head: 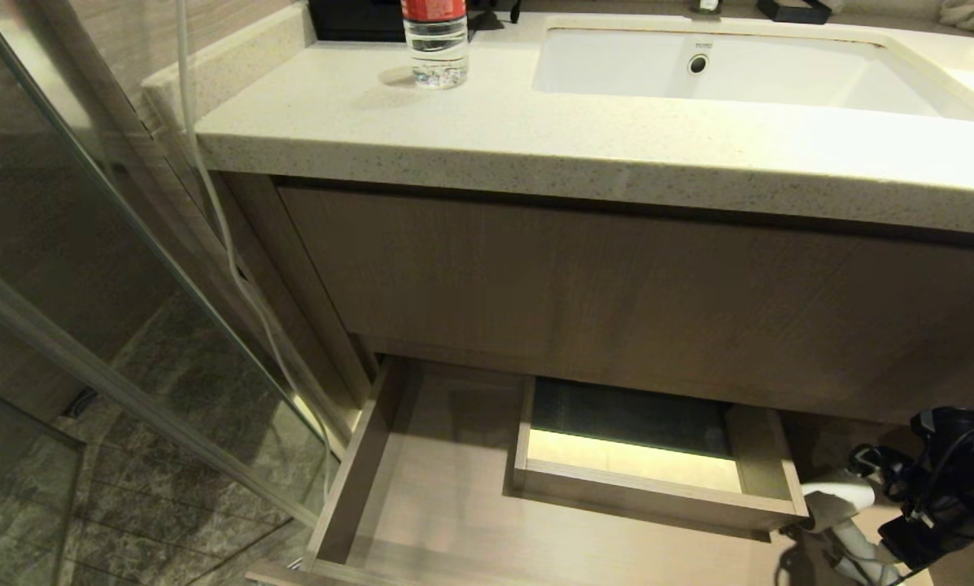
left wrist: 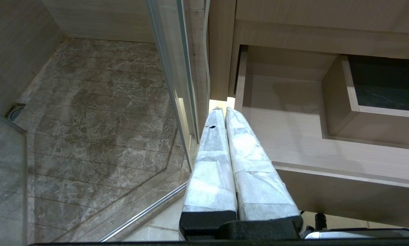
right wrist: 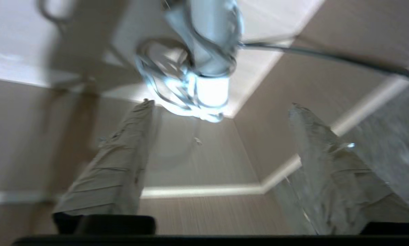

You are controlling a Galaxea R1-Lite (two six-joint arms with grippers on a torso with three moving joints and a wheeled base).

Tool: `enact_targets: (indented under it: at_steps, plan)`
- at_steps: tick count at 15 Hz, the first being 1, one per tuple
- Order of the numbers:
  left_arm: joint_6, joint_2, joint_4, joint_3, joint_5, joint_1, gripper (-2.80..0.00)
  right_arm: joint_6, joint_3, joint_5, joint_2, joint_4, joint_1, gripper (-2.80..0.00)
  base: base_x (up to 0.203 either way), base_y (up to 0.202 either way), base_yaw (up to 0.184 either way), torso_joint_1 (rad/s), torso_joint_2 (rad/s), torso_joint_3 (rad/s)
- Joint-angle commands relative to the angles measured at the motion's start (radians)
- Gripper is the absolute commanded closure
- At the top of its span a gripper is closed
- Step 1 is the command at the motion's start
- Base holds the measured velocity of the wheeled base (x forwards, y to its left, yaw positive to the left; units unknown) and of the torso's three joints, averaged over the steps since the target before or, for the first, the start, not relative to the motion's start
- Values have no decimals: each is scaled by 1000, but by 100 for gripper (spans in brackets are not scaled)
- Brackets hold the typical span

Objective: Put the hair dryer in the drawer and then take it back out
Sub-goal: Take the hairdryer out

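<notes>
1. the drawer [head: 421,488] stands pulled out under the vanity, its boxed cutout [head: 657,480] in the middle
2. the hair dryer [head: 840,509] lies at the drawer's right end, beside the cutout, with its cord [right wrist: 163,85] looped round the handle
3. the right gripper [right wrist: 221,126] hovers just off the handle, jaws spread wide and holding nothing
4. the left gripper [left wrist: 225,112], jaws closed and empty, hangs by the drawer's left front corner, next to a glass shower panel [head: 88,268]
5. a water bottle [head: 435,45] and a sink [head: 779,81] sit on the countertop [head: 470,138] above
</notes>
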Motion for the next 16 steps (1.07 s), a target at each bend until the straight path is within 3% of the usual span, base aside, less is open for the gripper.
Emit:
enact_targets:
  at_steps: [1, 9, 16]
  plan:
    - [0, 0, 0, 0, 0, 0, 0, -4, -4, 8, 27, -8, -1, -280, 0, 0, 0, 0, 0, 0]
    - [0, 0, 0, 0, 0, 0, 0, -4, -45, 101, 205, -104, 12, -280, 0, 0, 0, 0, 0, 0]
    - [0, 0, 0, 0, 0, 0, 0, -4, -112, 103, 271, -125, 15, -280, 0, 0, 0, 0, 0, 0]
